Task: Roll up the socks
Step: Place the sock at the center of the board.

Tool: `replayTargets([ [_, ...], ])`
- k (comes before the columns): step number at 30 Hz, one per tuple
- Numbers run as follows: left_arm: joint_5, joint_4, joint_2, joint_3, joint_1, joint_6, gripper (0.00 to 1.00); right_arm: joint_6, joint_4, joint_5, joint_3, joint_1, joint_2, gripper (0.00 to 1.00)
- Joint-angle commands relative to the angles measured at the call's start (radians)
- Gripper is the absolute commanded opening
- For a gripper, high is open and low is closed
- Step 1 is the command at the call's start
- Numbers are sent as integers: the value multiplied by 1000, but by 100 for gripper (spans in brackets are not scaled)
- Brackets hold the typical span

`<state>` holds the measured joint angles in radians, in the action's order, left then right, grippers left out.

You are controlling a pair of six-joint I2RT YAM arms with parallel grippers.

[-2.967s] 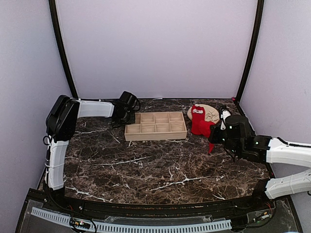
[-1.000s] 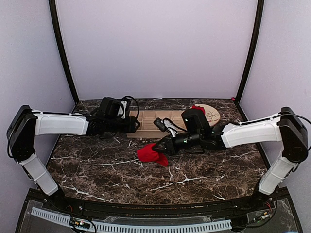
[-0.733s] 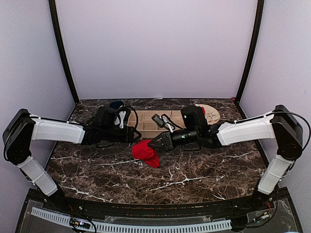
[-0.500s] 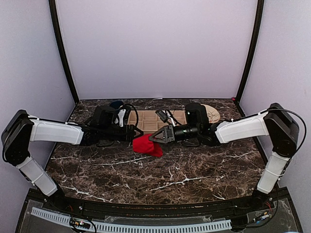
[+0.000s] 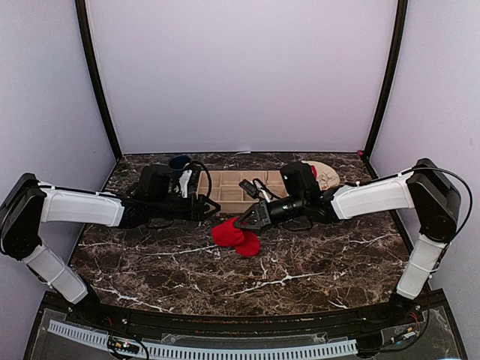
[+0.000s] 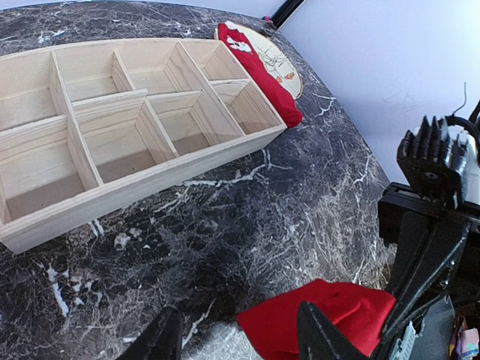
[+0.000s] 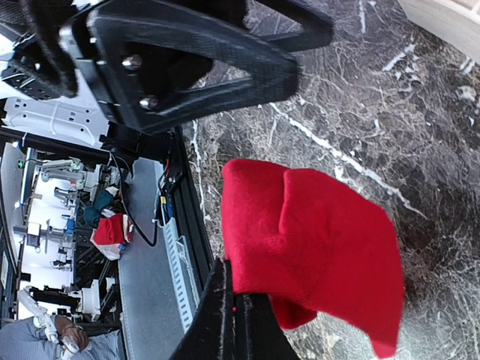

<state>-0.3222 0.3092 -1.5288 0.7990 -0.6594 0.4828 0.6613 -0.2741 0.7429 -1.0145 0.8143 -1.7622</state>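
Right tool (image 5: 238,223) is pinched shut on 1 bright red fabric sock (image 5: 235,235). It hangs bunched low over the dark marble surface (image 5: 315,262), perhaps touching it, in front of the pale wooden compartment tray (image 6: 150,184). Left tool (image 5: 211,210) stands wide and empty just beside that sock, which lies to its right and slightly lower. Bunched so, the sock shows no clear long axis. Count: 2 socks, the other red sock (image 6: 255,67) draped off the round tan plate (image 6: 283,66) beside the tray's end; 1 tray; 1 plate.
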Motion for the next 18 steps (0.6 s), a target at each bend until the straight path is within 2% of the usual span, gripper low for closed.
replayTargets([
  [1, -40, 15, 89, -48, -1, -18, 54, -52, 57, -21, -1, -6, 43, 0],
  [7, -49, -27, 128, -66, -1, -38, 54, -208, 320, -130, -78, -6, 92, 0],
  [12, -76, -15, 115, -67, -6, -34, 54, -243, 448, -125, -82, -2, 143, 0],
  [18, -96, 15, 93, -69, -17, -33, 54, -246, 583, -154, -5, 2, 277, 0],
])
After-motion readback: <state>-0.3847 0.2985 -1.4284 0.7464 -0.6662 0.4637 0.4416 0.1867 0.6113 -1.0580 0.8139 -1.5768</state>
